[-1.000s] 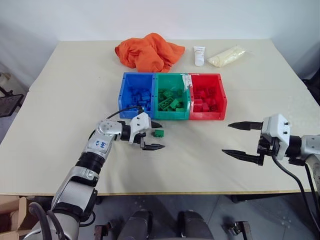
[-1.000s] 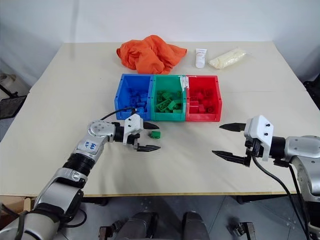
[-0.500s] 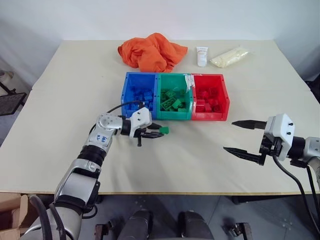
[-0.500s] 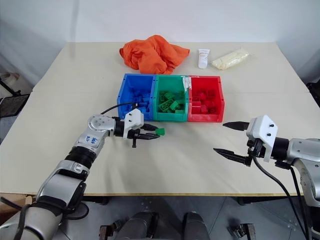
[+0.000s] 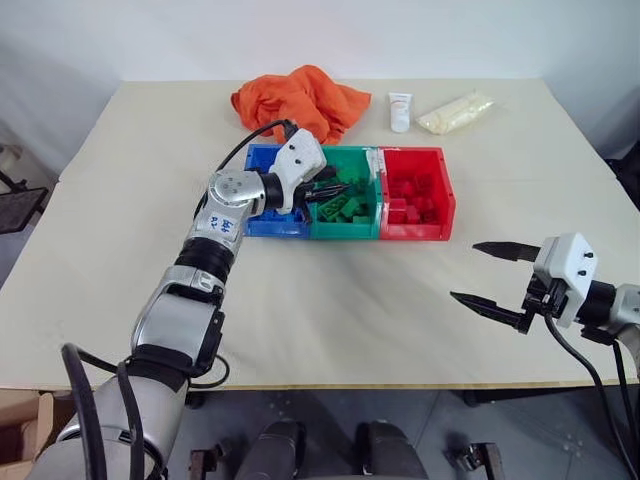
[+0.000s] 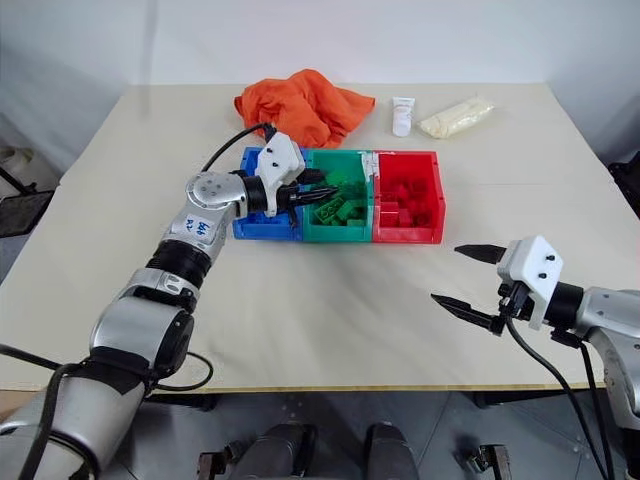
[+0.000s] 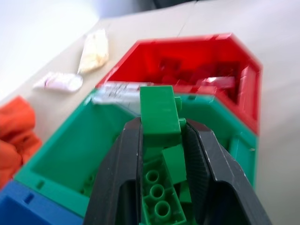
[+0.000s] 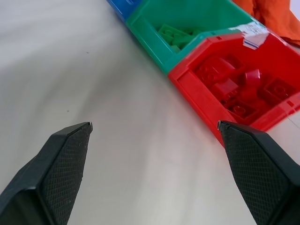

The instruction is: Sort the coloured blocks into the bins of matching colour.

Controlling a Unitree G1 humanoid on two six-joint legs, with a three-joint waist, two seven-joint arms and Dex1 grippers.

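Raised from the tabletop since the earlier frame, the left gripper [image 7: 161, 129] now hangs over the green bin [image 5: 372, 224], fingers clenched on a green block [image 7: 159, 114]. Left to right stand the blue bin [image 5: 262, 226], green bin and red bin [image 5: 443, 205]. Right gripper [image 5: 497, 276] hovers over the table [image 5: 340, 310], jaws spread wide.

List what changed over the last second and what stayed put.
The left gripper shut on the green block that lay in front of the bins, lifted it and carried it over the green bin. The right gripper stayed open over the table; the bins did not move.
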